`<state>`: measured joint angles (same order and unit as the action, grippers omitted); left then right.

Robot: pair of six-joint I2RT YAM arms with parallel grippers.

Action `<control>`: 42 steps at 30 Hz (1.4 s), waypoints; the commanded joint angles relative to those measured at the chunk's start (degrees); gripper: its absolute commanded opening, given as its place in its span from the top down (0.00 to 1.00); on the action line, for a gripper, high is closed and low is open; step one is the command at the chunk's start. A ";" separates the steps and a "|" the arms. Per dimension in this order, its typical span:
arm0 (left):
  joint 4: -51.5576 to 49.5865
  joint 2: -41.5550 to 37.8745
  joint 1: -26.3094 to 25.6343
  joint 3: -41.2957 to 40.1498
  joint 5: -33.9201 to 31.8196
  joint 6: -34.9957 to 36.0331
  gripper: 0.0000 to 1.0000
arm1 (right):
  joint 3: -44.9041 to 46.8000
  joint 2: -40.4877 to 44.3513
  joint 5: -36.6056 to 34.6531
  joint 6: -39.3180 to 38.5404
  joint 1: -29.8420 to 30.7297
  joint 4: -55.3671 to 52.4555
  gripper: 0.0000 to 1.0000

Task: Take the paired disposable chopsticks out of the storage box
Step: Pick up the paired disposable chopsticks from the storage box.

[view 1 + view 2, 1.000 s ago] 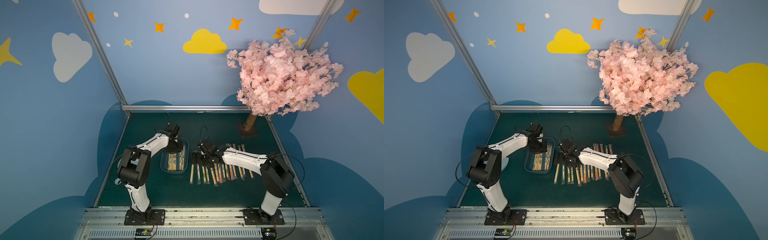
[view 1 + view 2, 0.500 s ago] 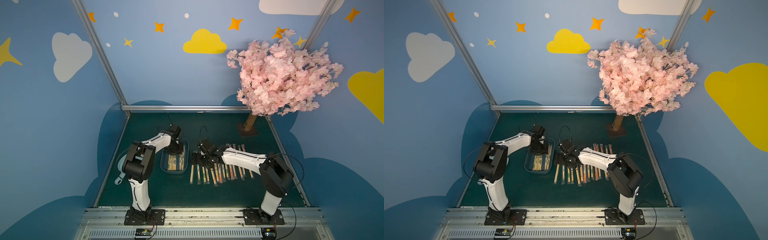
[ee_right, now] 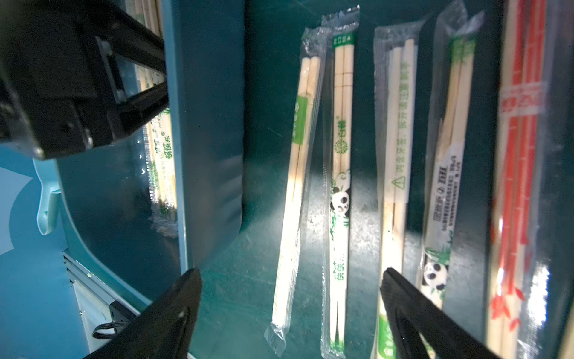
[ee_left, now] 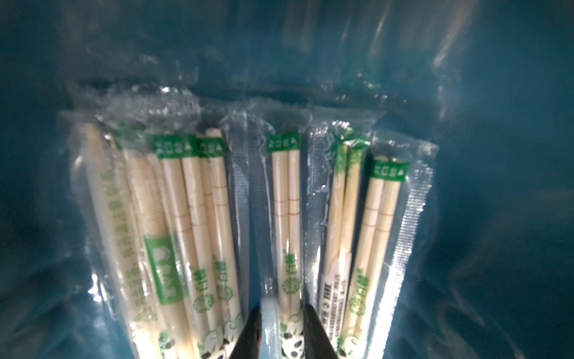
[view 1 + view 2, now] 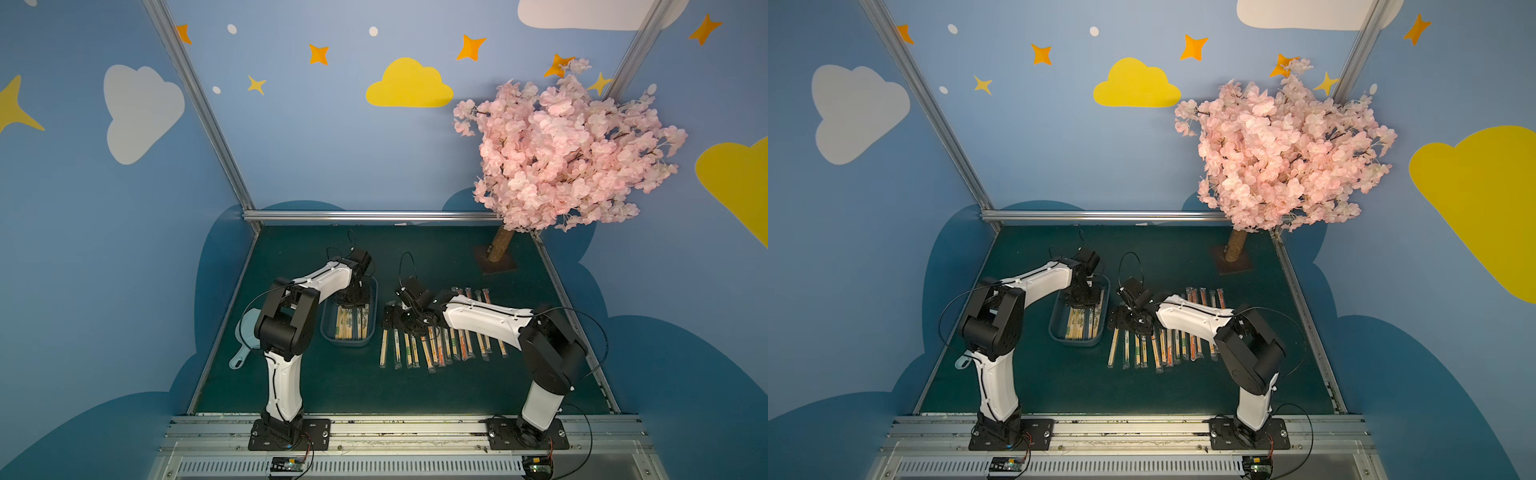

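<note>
Pink blossom tree [image 5: 569,149] at far right corner of dark green tabletop [image 5: 374,390]; trunk on brown square base [image 5: 496,266]. Pale blue handled utensil [image 5: 246,338] lies flat by left edge. Blue walls [image 5: 311,145] with painted clouds and stars.

The storage box [image 5: 348,343], a shallow bluish transparent tub, lies flat and holds several paired disposable chopsticks [image 5: 351,326] lengthwise: pale wood in clear, green-printed sleeves. Just beside the box, more sleeved pairs [image 5: 432,353] lie in a rough row, the farthest printed orange.
</note>
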<state>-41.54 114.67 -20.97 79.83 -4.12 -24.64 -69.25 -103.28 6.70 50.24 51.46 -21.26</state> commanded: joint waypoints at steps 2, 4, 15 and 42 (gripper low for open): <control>-1.67 2.16 0.03 0.25 1.18 0.56 0.71 | -0.62 -0.26 0.16 -0.61 -0.13 -0.96 0.07; -1.57 2.48 0.06 0.08 2.07 0.49 0.73 | -0.45 -0.16 0.07 -0.64 -0.20 -0.98 0.07; -1.53 1.26 0.12 -0.31 2.19 0.54 0.91 | 0.00 0.23 0.06 -0.62 -0.13 -0.63 0.07; -5.22 -11.95 1.46 2.54 6.20 2.19 0.94 | 0.22 0.08 0.00 -0.67 -0.15 -0.26 0.07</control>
<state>-44.64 105.78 -19.51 81.45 -0.23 -23.29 -69.23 -103.28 6.94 50.09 51.46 -21.23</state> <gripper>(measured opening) 0.067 0.934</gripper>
